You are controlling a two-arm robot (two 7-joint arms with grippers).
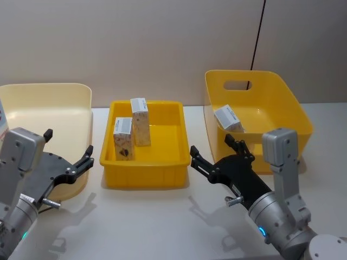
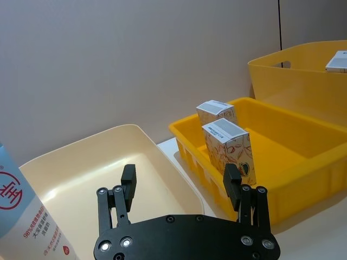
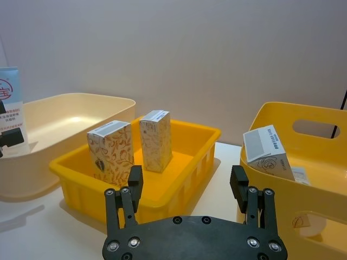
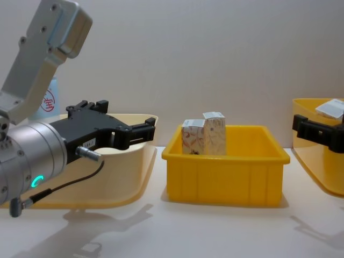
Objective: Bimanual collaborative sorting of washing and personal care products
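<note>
1. Cartons: two white cartons with red-and-grey print stand upright in the shallow yellow tray (image 1: 146, 176) at the centre of the table, the nearer carton (image 1: 123, 138) just in front of the farther carton (image 1: 140, 121).
2. A third carton (image 1: 228, 118) lies tilted inside the tall yellow tub (image 1: 295, 111) on the robot's right.
3. A light-blue tube with a round red logo (image 2: 24, 214) stands in the cream tub (image 1: 51, 108) on the left.
4. The left gripper (image 1: 69, 153) hovers over the cream tub's near edge, fingers spread wide, holding nothing.
5. The right gripper (image 1: 215, 151) hangs between tray and yellow tub, fingers equally wide apart and empty.
</note>
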